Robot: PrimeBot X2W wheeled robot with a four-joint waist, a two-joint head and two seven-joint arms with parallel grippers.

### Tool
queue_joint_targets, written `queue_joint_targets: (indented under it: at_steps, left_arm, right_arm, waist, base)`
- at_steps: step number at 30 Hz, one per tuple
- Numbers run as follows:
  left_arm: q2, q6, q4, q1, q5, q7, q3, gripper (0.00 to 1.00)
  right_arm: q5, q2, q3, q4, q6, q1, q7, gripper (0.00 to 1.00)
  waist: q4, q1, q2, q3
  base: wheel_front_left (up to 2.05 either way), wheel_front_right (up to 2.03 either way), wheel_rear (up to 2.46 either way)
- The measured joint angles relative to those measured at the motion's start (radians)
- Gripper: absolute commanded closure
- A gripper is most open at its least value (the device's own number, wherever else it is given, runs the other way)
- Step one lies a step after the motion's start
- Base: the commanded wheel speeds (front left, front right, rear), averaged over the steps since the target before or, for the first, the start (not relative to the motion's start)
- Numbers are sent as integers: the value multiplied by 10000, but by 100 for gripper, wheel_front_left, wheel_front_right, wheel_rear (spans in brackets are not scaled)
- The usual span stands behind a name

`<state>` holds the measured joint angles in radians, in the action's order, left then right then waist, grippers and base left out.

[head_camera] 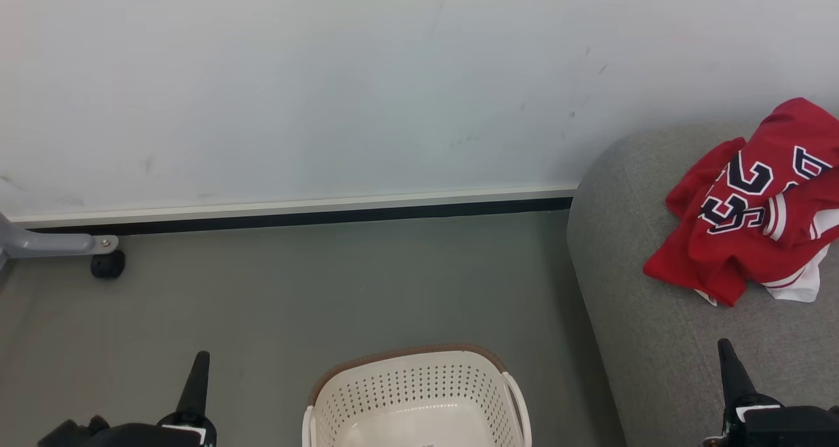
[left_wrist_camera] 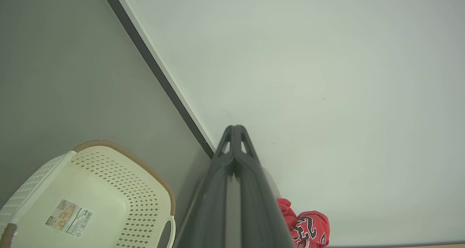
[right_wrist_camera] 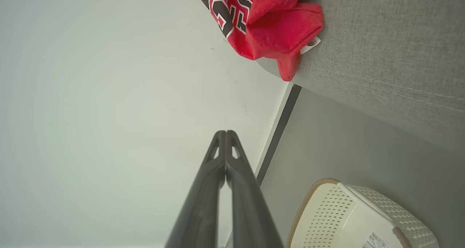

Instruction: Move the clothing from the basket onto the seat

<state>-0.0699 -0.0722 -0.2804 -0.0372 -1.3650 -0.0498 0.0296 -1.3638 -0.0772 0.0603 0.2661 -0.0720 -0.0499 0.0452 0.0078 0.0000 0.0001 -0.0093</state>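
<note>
On the sofa (head_camera: 642, 316): red jerseys (head_camera: 747, 204) in one loose crumpled heap toward its far left corner; the heap's left point stops short of the rounded left edge.
Basket (head_camera: 406, 358): on the grey floor (head_camera: 295, 290), just beside the sofa's left edge. The inside that shows is bare apart from a label sticker (left_wrist_camera: 69, 213); its near part is cut off in the head view.
Left gripper (head_camera: 198, 368): fingers pressed together, nothing between them, above the floor left of the basket.
Right gripper (head_camera: 729, 358): fingers likewise closed and empty, over the sofa's near left part, well apart from the heap.
Stage (judged): transfer looks not yet started.
Risk 1: a garment in the basket's hidden near part gets missed.
Risk 2: a careless reach tips or shoves the light basket.
Risk 3: the right arm brushes the soft heap and drags it off the left edge.
</note>
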Motion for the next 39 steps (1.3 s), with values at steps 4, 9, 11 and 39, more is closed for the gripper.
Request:
queue_joint_targets:
  at_steps: [4, 9, 11, 39]
  left_arm:
    - [56, -90, -25, -29, -370, -109, 121, 100]
    - [105, -255, -63, -147, -918, -288, 272, 100]
    - [134, -265, -69, -218, -1210, -341, 320, 100]
    - [268, -514, -153, -425, -2347, -637, 614, 100]
  right_arm:
    - [-458, 65, 142, 52, -88, -40, 159, 100]
    - [-1022, 155, 314, 136, -198, -114, 301, 100]
    - [-1204, 173, 382, 171, -253, -190, 355, 100]
    - [-2318, 328, 731, 326, -485, -419, 683, 100]
  waist:
    - [-15, 0, 0, 21]
    - [-34, 0, 0, 48]
    - [-42, 0, 0, 58]
    - [-78, 0, 0, 110]
  base:
    - [0, 0, 0]
    - [0, 0, 0]
    - [0, 0, 0]
    - [0, 0, 0]
